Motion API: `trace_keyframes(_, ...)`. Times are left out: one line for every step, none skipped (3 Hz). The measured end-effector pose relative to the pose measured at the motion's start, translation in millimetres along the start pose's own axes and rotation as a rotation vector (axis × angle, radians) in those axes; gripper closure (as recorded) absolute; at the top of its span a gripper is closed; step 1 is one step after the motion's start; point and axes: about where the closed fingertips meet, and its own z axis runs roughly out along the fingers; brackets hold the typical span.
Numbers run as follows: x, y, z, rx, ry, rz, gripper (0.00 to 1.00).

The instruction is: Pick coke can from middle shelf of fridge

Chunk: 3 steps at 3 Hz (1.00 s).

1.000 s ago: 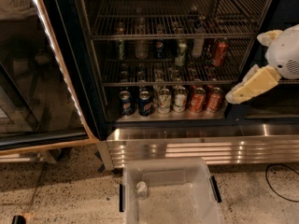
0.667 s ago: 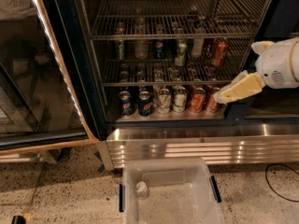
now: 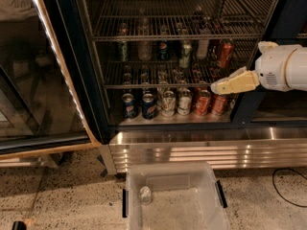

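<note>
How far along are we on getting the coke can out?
Done: the fridge stands open. In hand: the gripper hovers at the middle shelf front edge, right side, below the coke can and apart from it. Left: reach in, grasp the can, withdraw.

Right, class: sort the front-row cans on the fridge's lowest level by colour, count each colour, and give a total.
Blue Pepsi cans: 2
Green-and-white cans: 2
Red cans: 2
Total: 6
The gripper hovers at the right, just above the red cans in this view.
</note>
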Motion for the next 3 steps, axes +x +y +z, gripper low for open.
trace_keyframes(0.0,0.0,0.1,0.0,0.0,0.0,0.0)
trace_keyframes(0.5,6.3,15.0,-0.027,-0.028,0.01,0.0)
trace_keyframes(11.8,11.5,46.9,-0.032,-0.093,0.099,0.0)
